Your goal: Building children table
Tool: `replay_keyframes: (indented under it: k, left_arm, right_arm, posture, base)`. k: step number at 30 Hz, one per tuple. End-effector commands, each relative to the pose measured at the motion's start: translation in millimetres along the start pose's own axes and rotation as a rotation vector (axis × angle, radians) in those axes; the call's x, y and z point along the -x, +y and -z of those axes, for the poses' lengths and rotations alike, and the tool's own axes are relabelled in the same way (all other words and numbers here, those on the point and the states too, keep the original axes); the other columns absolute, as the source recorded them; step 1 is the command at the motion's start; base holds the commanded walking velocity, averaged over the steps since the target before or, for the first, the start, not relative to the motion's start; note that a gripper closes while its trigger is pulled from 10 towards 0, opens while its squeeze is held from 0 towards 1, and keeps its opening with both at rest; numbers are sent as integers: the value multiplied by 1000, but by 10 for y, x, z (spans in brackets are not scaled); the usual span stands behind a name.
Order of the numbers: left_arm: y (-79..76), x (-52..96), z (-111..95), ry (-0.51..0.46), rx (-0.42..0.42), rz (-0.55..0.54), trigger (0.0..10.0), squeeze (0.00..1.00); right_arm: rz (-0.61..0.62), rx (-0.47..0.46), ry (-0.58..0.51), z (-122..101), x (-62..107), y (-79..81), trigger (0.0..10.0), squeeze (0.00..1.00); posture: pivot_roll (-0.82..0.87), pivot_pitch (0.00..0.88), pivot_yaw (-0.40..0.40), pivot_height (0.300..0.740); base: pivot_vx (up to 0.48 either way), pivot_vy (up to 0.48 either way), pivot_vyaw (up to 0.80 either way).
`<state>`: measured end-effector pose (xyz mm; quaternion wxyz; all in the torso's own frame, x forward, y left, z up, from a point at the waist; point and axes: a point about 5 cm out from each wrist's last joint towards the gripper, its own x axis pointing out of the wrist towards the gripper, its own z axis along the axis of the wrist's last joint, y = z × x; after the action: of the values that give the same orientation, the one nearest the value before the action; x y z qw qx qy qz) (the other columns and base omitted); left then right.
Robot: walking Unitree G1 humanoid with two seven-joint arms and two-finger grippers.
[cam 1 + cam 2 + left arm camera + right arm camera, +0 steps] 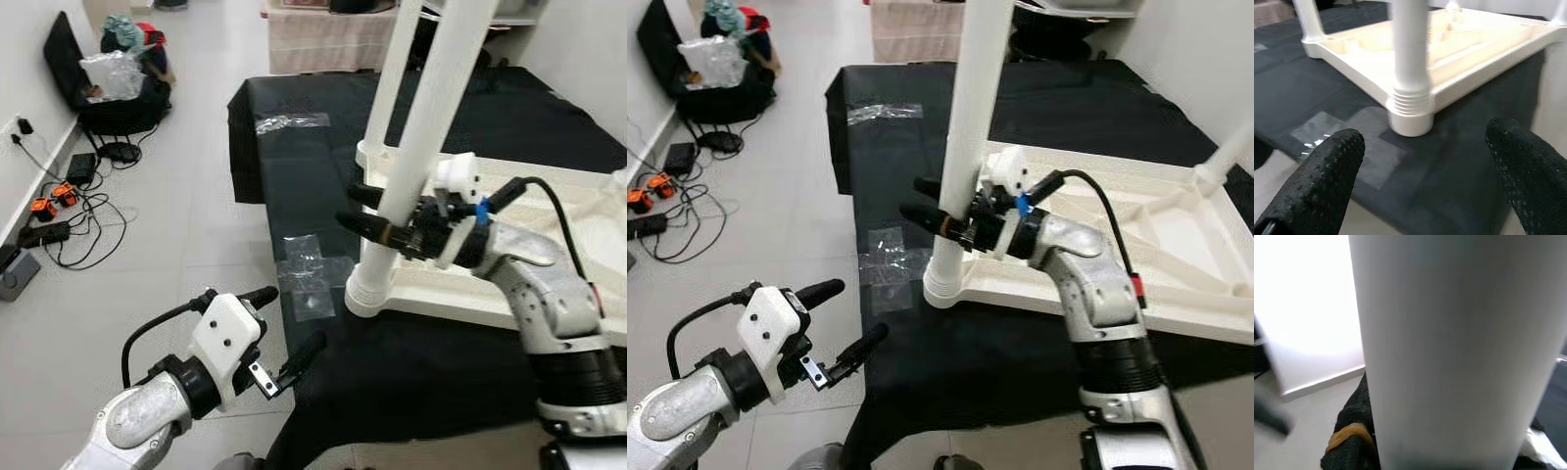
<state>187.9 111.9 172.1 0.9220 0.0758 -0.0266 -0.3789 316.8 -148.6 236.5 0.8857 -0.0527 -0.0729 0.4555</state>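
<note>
- Left gripper (282,338) hangs nearest — pebbled black rubber fingers (1322,181) spread wide, holding nothing.
- Right gripper (926,201) clamps a smooth white round leg (965,147), ribbed at its base.
- Upturned cream plastic children's table (1176,245) lies on a black cloth (313,147).
- No writing is legible.

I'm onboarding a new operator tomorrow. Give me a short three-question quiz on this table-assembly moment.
1. True or false: the tabletop lies upside down on the black cloth.
2. Which gripper is closed around the white leg? A) left B) right C) neither
3. Fill in: the left gripper hangs with its fingers ___, holding nothing.

Key: 1 true. 2 B, the right gripper grips the leg just above its threaded corner socket. 3 open.
</note>
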Motion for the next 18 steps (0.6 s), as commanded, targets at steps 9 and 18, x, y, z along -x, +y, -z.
replay_keyframes:
  k: [9, 18]
  left_arm:
    - [-66, -25, 14, -4, 16, 5, 10000, 0]
    - [-61, -23, 5, -7, 17, 0, 10000, 0]
  right_arm:
    - [376, -101, 173, 409, -60, -162, 10000, 0]
    - [629, -105, 242, 451, -95, -213, 10000, 0]
  posture:
    - [60, 146, -34, 740]
    - [60, 165, -34, 740]
  base:
    - [0, 0, 0]
    - [0, 0, 0]
